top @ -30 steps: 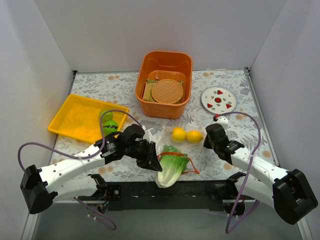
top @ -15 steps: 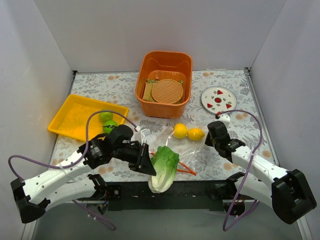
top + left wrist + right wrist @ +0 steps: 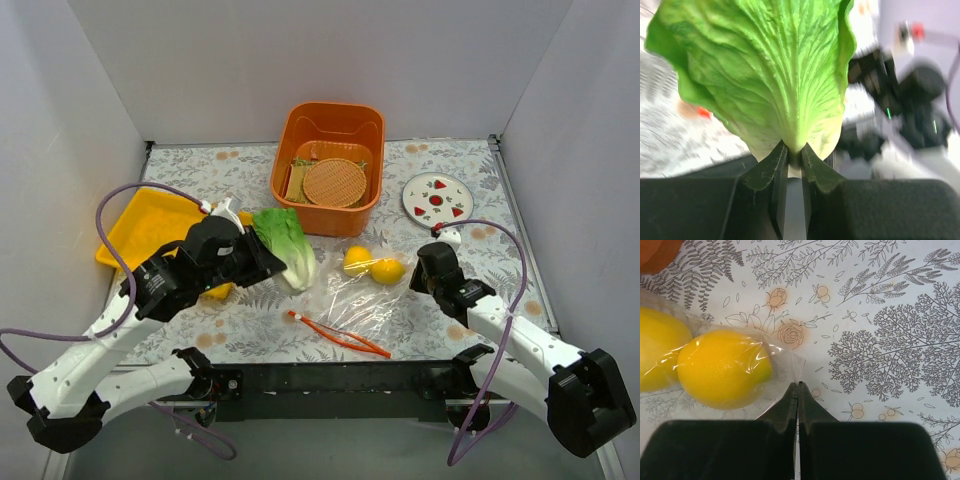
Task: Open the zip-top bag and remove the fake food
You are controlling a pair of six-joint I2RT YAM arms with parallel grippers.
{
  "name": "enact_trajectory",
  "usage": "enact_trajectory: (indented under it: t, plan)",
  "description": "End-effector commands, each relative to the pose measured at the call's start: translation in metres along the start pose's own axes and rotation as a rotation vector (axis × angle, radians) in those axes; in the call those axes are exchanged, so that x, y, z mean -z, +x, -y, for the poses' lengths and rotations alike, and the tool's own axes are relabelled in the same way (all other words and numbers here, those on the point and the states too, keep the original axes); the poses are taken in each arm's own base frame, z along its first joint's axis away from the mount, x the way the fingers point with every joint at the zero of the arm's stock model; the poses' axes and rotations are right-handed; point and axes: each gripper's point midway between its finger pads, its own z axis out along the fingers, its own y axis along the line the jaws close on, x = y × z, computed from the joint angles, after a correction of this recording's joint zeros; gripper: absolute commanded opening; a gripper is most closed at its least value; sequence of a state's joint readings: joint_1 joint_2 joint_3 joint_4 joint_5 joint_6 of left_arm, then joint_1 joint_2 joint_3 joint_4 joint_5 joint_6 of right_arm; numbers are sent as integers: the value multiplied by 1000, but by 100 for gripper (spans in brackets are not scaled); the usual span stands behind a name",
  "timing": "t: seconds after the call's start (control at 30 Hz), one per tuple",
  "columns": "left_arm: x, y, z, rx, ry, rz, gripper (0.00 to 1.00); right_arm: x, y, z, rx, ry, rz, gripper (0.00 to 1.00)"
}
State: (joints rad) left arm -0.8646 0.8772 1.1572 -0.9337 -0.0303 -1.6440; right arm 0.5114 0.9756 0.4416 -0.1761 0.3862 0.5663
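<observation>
On my overhead feed the left gripper is clamped narrowly on the white stem end of a pale green, leafy plastic cabbage piece. The left wrist view confirms it: both fingers pinch the base of the cabbage piece and the leaf fans out away from them. It hangs clear of the bag, between the flat yellow plastic tray on the left and the two round yellow plastic lemons, just near of the deep orange plastic tub.

The clear, crinkly zip-top bag lies flat in the middle of the floral table, its thin orange-red zip strip trailing along the near side. Both lemons sit inside the bag at its far end.

My right gripper is at the bag's right far corner. From its wrist camera the right gripper is fully closed, and the clear film of that corner looks nipped between the tips
</observation>
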Motion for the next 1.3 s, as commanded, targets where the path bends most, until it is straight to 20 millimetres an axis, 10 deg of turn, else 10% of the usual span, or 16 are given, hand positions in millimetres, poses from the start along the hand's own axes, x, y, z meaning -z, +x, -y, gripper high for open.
enact_trajectory:
  t: [0.0, 0.23, 0.47, 0.93, 1.03, 1.17, 1.27]
  plan:
    - [-7, -80, -36, 75, -181, 310, 13, 4, 0, -7, 15, -50, -10, 1]
    - [2, -192, -80, 209, -190, 575, 13, 9, 3, -11, 45, -93, -17, 1]
    - [17, -256, -207, 536, -301, 764, 10, 13, 1, -21, 61, -142, -36, 1]
    - [2, -288, -334, 553, -662, 786, 11, 15, 8, -22, 65, -174, -36, 1]
    - [-7, -281, -351, 514, -721, 731, 23, 16, 8, -22, 64, -176, -32, 1]
    - [-15, -276, -359, 481, -732, 682, 70, 17, 7, -21, 63, -179, -27, 1]
    - [-12, -279, -347, 439, -711, 661, 80, 18, 7, -22, 61, -182, -28, 1]
